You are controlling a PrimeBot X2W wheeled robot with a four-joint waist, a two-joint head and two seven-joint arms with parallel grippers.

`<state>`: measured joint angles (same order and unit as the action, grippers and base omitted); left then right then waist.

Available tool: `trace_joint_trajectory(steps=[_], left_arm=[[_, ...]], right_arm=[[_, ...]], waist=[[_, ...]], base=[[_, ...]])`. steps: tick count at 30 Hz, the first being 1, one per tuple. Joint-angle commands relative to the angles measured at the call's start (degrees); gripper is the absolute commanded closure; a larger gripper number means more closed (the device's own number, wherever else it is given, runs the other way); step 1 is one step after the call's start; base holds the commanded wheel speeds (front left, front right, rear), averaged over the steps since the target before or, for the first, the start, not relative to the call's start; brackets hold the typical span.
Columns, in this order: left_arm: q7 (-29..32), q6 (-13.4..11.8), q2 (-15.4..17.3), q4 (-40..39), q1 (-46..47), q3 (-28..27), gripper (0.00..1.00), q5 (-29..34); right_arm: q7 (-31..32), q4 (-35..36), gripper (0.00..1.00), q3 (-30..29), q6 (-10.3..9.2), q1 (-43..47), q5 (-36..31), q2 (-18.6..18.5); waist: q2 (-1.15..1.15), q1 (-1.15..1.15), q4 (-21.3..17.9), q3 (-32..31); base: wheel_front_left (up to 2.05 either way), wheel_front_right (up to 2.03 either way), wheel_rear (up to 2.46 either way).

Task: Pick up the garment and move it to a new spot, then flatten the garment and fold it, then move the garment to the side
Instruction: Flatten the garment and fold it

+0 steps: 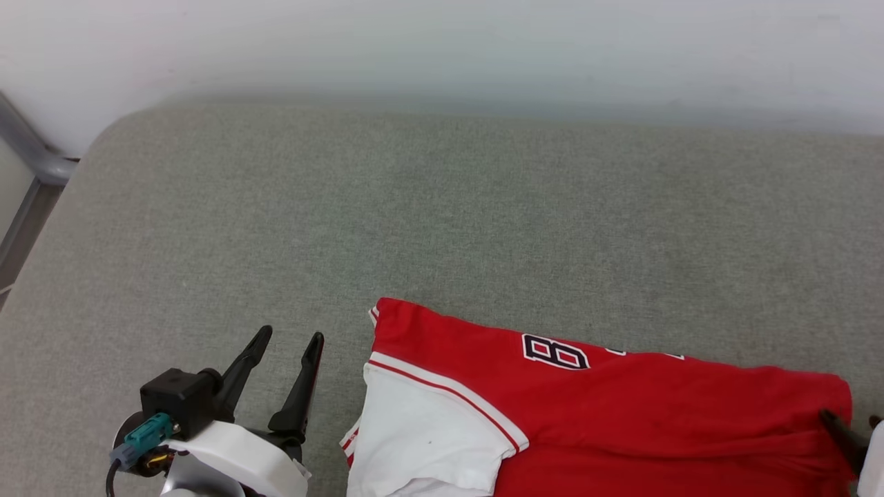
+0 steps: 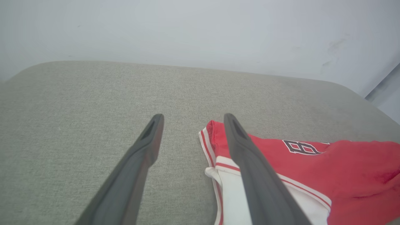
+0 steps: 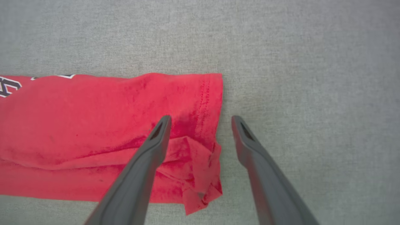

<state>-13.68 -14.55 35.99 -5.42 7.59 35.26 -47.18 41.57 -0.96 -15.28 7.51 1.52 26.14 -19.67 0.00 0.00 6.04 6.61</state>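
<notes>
The garment (image 1: 621, 407), a red jersey with a white sleeve and black-white lettering, lies folded into a long band at the near edge of the grey cushion. My left gripper (image 1: 286, 338) stands open just left of the sleeve end, holding nothing. In the left wrist view the left gripper (image 2: 192, 120) hovers beside the garment (image 2: 312, 168), with its white sleeve partly behind one finger. My right gripper (image 3: 201, 122) is open above the hem end of the garment (image 3: 93, 131), where a small crumpled flap sticks out. In the head view only a dark fingertip (image 1: 839, 431) shows at the hem.
The grey fabric cushion (image 1: 442, 221) stretches wide behind and to the left of the garment. A pale wall (image 1: 442, 48) rises behind it. A grey metal frame (image 1: 27, 172) stands at the far left edge.
</notes>
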Motion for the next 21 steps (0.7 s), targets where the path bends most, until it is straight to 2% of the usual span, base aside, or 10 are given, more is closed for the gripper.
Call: trace_joint_trajectory(steps=[1,6,16,19,20,21], left_arm=[[-0.7,0.6,-0.4,0.7,0.2,-0.4,0.0,0.7],[-1.2,2.4,-1.2,2.8,0.8,-1.5,0.0,1.6],[-1.4,3.5,-2.1,4.5,1.2,-1.6,0.0,2.0],[-1.4,4.0,-2.5,5.0,1.8,-1.7,0.0,2.2],[-1.4,4.1,-2.6,5.2,1.9,-1.8,0.0,2.2],[-1.4,4.3,-2.6,5.3,2.0,-1.8,0.0,2.2]], right_arm=[[1.1,-1.1,0.0,-1.0,-0.05,-0.7,-1.8,1.7],[2.7,-5.0,0.0,-3.4,-0.05,-0.3,-5.8,5.0],[1.0,-9.5,0.0,-1.0,-0.05,1.1,-5.7,6.2],[-0.1,-11.3,0.0,1.3,-0.02,0.4,-4.9,6.5],[-0.3,-11.7,0.32,1.8,0.01,0.1,-4.5,6.5],[-0.6,-12.1,0.71,2.3,0.05,-0.2,-4.3,6.5]], waist=[[0.0,0.0,0.6,1.1],[0.0,0.0,1.5,2.4],[0.0,0.0,1.3,2.8],[0.0,0.0,1.1,3.3],[0.0,0.0,1.0,3.5],[0.0,0.0,1.0,3.6]], base=[[0.0,0.0,0.0],[0.0,0.0,0.0],[0.0,0.0,0.0],[0.0,0.0,0.0],[0.0,0.0,0.0],[0.0,0.0,0.0]])
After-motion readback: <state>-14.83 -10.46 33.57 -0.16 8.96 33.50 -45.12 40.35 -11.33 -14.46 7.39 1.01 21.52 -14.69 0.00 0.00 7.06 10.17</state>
